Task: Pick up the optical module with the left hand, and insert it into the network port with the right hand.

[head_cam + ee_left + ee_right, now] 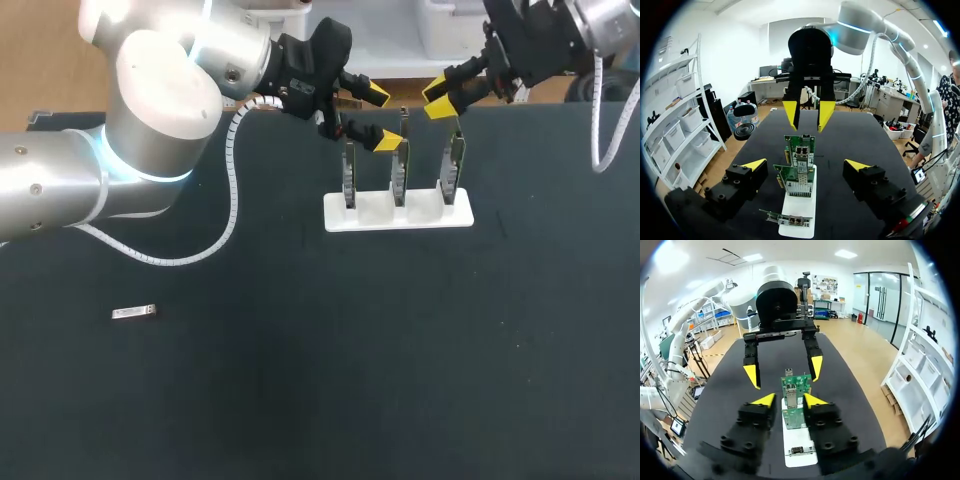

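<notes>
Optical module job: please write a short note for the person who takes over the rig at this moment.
Left hand: open, empty, above the white card stand.
Right hand: open, empty, above the stand's right card.
Optical module: lies on the table, far from both hands.
Done: nothing.
Left: pick up the module with the left hand, insert it into the network port with the right.

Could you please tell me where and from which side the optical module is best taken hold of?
Probably across its narrow width, near the middle, with the left pincer coming from straight above. The optical module lies flat, a slim bar with both long sides free.
</notes>
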You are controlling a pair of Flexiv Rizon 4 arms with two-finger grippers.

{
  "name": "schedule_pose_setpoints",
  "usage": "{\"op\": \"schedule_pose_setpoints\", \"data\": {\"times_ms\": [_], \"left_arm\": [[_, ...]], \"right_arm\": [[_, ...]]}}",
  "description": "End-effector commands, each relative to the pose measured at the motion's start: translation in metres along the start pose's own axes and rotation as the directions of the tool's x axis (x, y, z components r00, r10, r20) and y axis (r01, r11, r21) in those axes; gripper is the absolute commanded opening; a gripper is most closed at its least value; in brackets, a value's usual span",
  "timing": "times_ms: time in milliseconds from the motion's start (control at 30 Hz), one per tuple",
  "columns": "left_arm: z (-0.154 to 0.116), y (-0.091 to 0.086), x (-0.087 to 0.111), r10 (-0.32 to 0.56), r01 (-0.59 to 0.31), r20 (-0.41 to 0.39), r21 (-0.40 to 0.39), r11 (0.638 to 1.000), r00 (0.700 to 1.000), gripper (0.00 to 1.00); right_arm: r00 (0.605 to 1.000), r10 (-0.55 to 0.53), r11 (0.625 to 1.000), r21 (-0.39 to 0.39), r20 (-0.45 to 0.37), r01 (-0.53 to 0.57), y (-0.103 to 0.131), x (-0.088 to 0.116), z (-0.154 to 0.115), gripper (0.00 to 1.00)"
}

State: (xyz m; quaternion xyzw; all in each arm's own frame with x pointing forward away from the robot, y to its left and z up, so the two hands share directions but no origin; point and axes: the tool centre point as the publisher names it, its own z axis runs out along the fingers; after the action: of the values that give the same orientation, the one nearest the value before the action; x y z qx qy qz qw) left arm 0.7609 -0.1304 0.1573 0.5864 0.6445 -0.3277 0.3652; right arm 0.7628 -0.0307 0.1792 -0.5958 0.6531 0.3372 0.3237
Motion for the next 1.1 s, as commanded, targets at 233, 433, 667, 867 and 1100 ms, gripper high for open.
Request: {"op": "schedule_pose_setpoints", "data": {"times_ms": [233, 433, 667, 867, 1100], "left_arm": [[0.001, 0.002, -0.001, -0.001, 0.001, -0.005, 0.003, 1.0, 1.0, 1.0], [0.001, 0.002, -0.001, -0.001, 0.001, -0.005, 0.003, 1.0, 1.0, 1.0], [0.001, 0.002, -0.001, -0.001, 0.001, -0.005, 0.003, 1.0, 1.0, 1.0], [0.001, 0.002, -0.001, -0.001, 0.001, -0.005, 0.003, 1.0, 1.0, 1.0], [0.001, 0.002, -0.001, -0.001, 0.001, -0.005, 0.003, 1.0, 1.0, 1.0]], "right_arm": [[1.0, -0.022, 1.0, 0.009, -0.004, 0.022, 0.004, -0.007, -0.002, 0.0], [0.999, -0.05, 0.999, -0.002, 0.002, 0.05, 0.002, -0.017, 0.003, 0.0], [0.998, -0.069, 0.997, -0.026, 0.008, 0.069, 0.001, -0.024, 0.01, 0.0], [0.998, -0.064, 0.997, -0.041, 0.006, 0.064, -0.003, -0.024, 0.018, 0.0], [0.998, -0.061, 0.997, -0.054, 0.007, 0.061, -0.006, -0.024, 0.025, 0.0]]}}
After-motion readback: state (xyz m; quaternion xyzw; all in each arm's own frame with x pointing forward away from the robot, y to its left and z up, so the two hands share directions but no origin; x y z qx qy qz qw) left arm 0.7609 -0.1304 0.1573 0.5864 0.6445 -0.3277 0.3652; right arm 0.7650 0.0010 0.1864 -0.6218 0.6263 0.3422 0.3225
